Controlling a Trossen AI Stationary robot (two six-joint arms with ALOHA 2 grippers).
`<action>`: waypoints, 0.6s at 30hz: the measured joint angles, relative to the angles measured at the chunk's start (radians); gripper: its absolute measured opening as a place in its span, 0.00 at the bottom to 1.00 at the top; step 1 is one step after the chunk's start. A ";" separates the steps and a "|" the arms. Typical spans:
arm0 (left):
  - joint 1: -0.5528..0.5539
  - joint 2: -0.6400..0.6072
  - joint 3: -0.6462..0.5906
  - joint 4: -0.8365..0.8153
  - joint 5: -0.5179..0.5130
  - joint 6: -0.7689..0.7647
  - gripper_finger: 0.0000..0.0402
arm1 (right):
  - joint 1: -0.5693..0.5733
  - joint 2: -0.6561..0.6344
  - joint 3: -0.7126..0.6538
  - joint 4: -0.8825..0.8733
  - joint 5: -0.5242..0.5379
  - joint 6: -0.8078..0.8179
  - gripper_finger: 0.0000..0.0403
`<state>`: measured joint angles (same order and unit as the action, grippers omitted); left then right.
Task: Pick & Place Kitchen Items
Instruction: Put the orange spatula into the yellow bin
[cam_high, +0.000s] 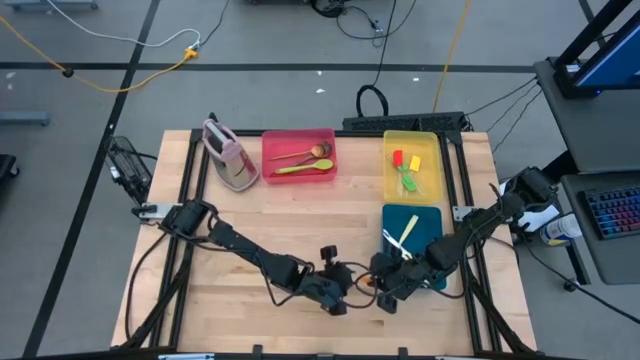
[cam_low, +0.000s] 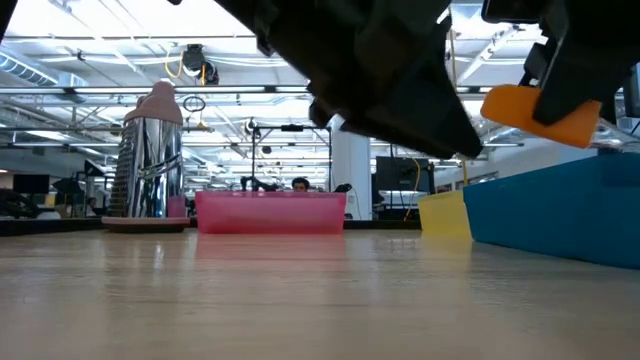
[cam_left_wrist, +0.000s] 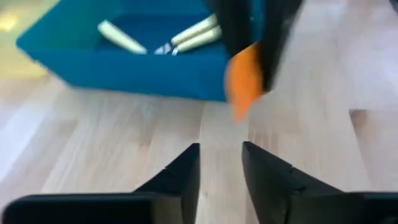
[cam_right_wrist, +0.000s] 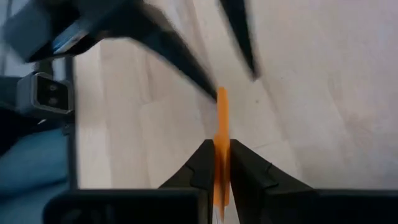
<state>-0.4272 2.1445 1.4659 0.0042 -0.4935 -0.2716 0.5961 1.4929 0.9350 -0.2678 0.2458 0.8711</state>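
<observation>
My right pincer (cam_right_wrist: 221, 163) is clamped on the orange spatula head (cam_right_wrist: 221, 134), gripping it edge-on between both fingers, just beside the blue tray (cam_high: 432, 218). My left pincer (cam_left_wrist: 221, 168) sits close in front of it with its fingers parted and nothing between them; from its wrist view the orange head (cam_left_wrist: 244, 84) hangs in the other arm's dark fingers, apart from mine. I judge this to be a handover or a carry toward a tray, and to do it well I should keep the right grip firm, hold the spatula level so it doesn't swing, draw the left arm clear without brushing the head, and lower the piece fully inside a tray wall before letting go. Counting outward: the blue tray holds what look like two or three cream-handled knives (cam_left_wrist: 186, 36); the yellow tray (cam_high: 394, 175) near the back right holds a few small red, yellow and green pieces I cannot count surely; the red tray (cam_high: 272, 145) at the back holds two wooden spoons (cam_high: 302, 154) and one green spoon (cam_high: 305, 168); one pink-and-grey container (cam_high: 230, 155) stands at the back left.
</observation>
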 joint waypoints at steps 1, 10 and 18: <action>-0.001 0.000 0.000 -0.017 0.000 -0.025 0.33 | 0.000 0.000 0.000 0.004 -0.014 0.000 0.06; -0.016 0.000 0.000 -0.085 0.000 -0.159 0.42 | -0.043 -0.114 0.000 0.002 0.007 -0.110 0.06; -0.023 0.001 0.000 -0.082 -0.001 -0.178 0.42 | -0.172 -0.355 0.000 -0.091 0.219 -0.299 0.07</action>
<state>-0.4503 2.1452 1.4658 -0.0776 -0.4946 -0.4495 0.4238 1.1376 0.9348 -0.3586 0.4644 0.5717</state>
